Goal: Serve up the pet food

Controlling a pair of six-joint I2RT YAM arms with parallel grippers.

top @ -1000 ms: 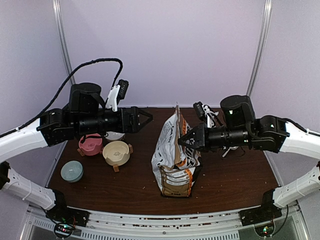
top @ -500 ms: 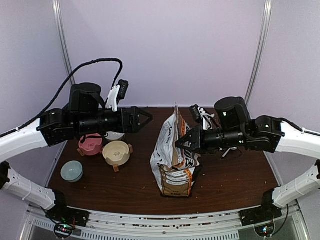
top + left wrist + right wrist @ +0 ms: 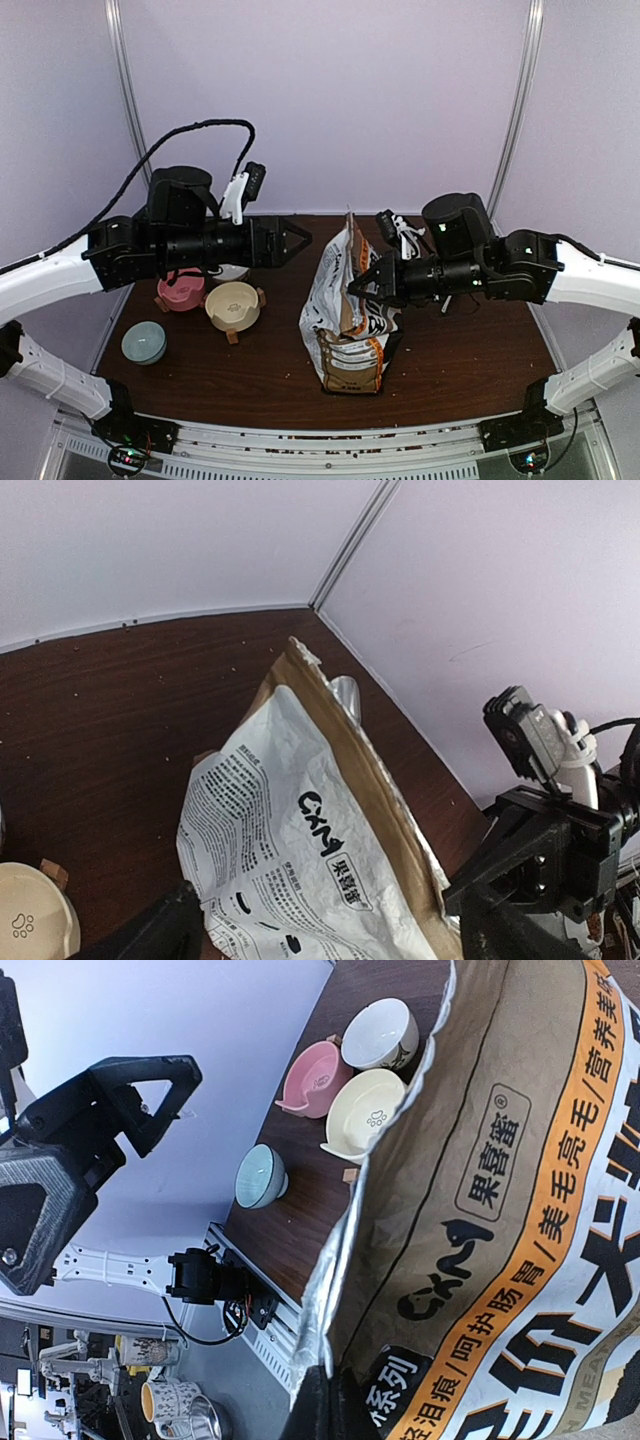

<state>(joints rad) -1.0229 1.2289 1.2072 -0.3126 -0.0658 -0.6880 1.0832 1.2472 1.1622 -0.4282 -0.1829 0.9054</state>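
a lab test cell: plain lilac panel walls, 2 robot arms, dark wooden table

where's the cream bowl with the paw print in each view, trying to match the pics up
Top external: the cream round bowl with the paw print sits left of centre on the dark wooden table, right of the pink bowl.
Left wrist: only part of it shows, bottom left corner.
Right wrist: upper middle, below the pink bowl.
Shared landmark: the brown-and-white CXM paper bag.
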